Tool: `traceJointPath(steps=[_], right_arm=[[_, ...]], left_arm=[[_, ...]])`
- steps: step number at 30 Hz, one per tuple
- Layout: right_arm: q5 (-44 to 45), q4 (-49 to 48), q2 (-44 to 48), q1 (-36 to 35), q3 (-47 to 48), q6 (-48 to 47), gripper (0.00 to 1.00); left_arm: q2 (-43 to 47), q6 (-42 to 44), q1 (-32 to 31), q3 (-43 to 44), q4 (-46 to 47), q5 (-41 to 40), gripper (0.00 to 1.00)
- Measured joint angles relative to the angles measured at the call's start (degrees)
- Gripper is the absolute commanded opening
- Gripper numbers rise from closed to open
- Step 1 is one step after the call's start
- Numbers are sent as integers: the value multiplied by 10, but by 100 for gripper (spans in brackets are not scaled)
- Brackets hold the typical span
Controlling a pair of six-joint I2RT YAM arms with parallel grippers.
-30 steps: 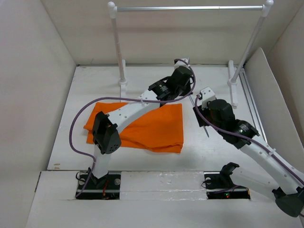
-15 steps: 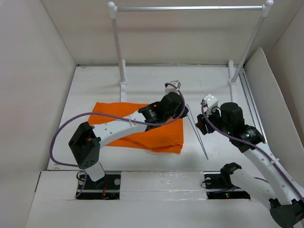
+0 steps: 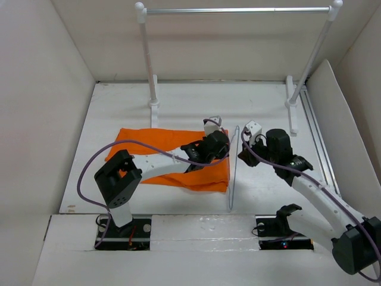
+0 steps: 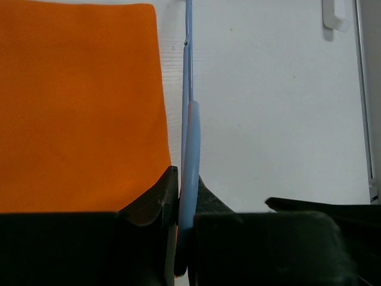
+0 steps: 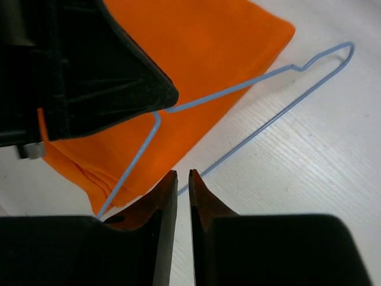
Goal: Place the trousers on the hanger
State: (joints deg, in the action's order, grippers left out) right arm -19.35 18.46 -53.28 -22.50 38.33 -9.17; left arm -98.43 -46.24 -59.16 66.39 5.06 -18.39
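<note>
Trousers (image 3: 205,173): bright orange cloth, lay flat on the white table (image 3: 196,104), left of centre in the top view. They were partly covered by the left arm (image 3: 159,165) reaching across them. They lay beside the hanger and were not draped over it.

Hanger (image 3: 232,179): thin pale blue wire, seen from above as a narrow loop of two close lines. It ran near-to-far just beside the trousers' right edge, between the two grippers. In the right wrist view its triangle showed wider, with one corner out over bare table and another length of wire crossing the orange cloth.

Left gripper (image 4: 186,199): sat at the trousers' right edge. Its fingers (image 4: 152,205) were pressed onto the hanger wire, which ran straight up between them in the left wrist view.

Right gripper (image 5: 183,193): sat just beside the hanger on its right, close to the left gripper and apart from the trousers. Its fingers (image 5: 205,205) were drawn almost together, with a slim slit between. One wire reached the fingertips there; whether it was pinched could not be told.

Rail (image 3: 238,10): a metal bar on two white posts, upright at the far side of the table, well apart from hanger and trousers.
</note>
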Motion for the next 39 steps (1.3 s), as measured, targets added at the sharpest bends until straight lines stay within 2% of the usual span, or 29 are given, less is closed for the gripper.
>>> traceJointPath(steps=[2,5,7,8,11,18,27,28,30,31,32,33,34,39], right_arm=[[-7,-35,-28,0,-19,9,6],[-4,-87,-84,-4,-48,26,2],[2,-121,-116,-5,-66,41,13],[3,-138,-132,-5,-72,47,31],[5,-187,-174,-9,-82,65,48],[2,-293,-230,-24,-96,120,50],[43,-358,-269,-39,-127,197,59],[46,-367,-269,-41,-130,202,59],[48,-382,-273,-42,-134,212,47],[44,-392,-279,-43,-136,217,36],[41,-403,-286,-44,-137,222,12],[40,-413,-293,-46,-139,227,4],[37,-423,-299,-47,-140,235,0],[15,-436,-278,-40,-163,255,0]], left_arm=[[-1,-5,-3,-10,1,-8,0],[-1,-10,-7,-11,8,-19,0],[-1,-15,-11,-12,7,-33,0],[-1,-17,-12,-12,7,-39,0],[-1,-21,-16,-12,6,-54,0],[-9,-28,-16,-12,7,-70,0],[-9,-32,-16,-19,12,-77,0],[-9,-33,-16,-21,12,-78,0],[-9,-34,-16,-22,13,-78,0],[-9,-35,-16,-22,14,-78,0],[-9,-36,-16,-22,15,-79,0],[-9,-36,-16,-22,15,-80,0],[-9,-36,-16,-22,16,-80,0],[-9,-35,-16,-27,17,-88,0]])
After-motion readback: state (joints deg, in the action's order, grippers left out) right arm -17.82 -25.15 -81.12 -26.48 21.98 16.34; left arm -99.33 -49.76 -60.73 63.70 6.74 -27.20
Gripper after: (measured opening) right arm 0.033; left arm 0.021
